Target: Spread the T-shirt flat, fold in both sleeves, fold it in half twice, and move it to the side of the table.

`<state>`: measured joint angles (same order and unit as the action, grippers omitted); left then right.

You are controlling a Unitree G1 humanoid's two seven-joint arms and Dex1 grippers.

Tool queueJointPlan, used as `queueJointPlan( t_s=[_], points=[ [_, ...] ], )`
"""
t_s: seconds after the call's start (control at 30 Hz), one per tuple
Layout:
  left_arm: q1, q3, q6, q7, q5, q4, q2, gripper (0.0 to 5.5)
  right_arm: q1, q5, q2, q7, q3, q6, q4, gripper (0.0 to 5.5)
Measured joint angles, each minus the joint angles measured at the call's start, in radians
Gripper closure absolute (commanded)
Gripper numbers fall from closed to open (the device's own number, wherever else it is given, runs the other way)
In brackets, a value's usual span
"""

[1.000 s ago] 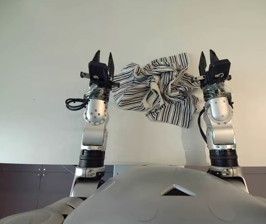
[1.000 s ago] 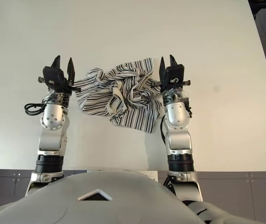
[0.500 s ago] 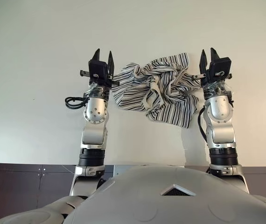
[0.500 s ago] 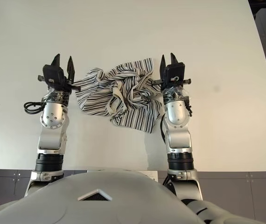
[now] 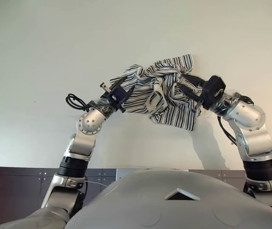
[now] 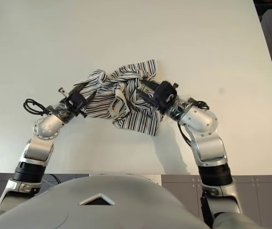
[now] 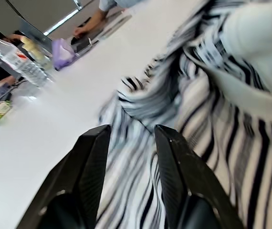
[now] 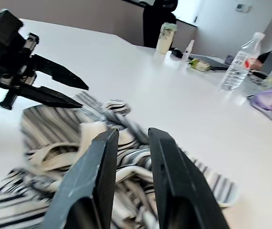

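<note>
A crumpled white T-shirt with dark stripes point(image 5: 161, 93) lies bunched in the middle of the white table point(image 5: 40, 47). My left gripper point(image 5: 128, 84) points inward at the shirt's left edge, its fingertips over the fabric. It stands open, and the left wrist view shows striped cloth point(image 7: 212, 95) just past its gripper point(image 7: 131, 131). My right gripper point(image 5: 181, 82) reaches in from the right over the upper right folds, also open. The right wrist view shows its gripper point(image 8: 133, 133) above the cloth point(image 8: 40, 129), with the left gripper point(image 8: 81, 95) opposite.
Wide bare tabletop surrounds the shirt on all sides. The table's front edge point(image 5: 31, 166) runs near my body. A black cable loop point(image 5: 74, 101) hangs by the left wrist. Water bottles point(image 8: 238, 62) point(image 7: 19, 59), a cup point(image 8: 166, 38) and a purple item point(image 8: 269, 98) stand at the table's distant end.
Both grippers stood beside the shirt pointing away from me. Now the elbows have swung outward and both grippers have turned inward toward each other over the shirt's edges. The shirt has hardly shifted.
</note>
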<state>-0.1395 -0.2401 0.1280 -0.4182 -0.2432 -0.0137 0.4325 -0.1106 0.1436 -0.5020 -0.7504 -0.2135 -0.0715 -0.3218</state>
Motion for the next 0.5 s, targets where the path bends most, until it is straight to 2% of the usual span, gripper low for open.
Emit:
queueJointPlan(
  t_s=[0.07, 0.3, 0.5],
  points=[
    [0.0, -0.029, 0.033, -0.005, -0.035, 0.019, 0.023, 3.81, -0.02, -0.022, -0.035, -0.059, -0.043, 0.017, 0.04, 4.37],
    [0.035, -0.107, 0.119, -0.033, -0.101, 0.041, 0.116, 3.81, 0.011, -0.17, -0.076, -0.06, -0.09, 0.196, 0.284, 4.37],
    [0.015, -0.107, 0.276, -0.031, -0.133, 0.047, 0.293, 3.81, 0.089, -0.257, -0.17, -0.045, -0.079, 0.41, 0.432, 4.37]
  ],
)
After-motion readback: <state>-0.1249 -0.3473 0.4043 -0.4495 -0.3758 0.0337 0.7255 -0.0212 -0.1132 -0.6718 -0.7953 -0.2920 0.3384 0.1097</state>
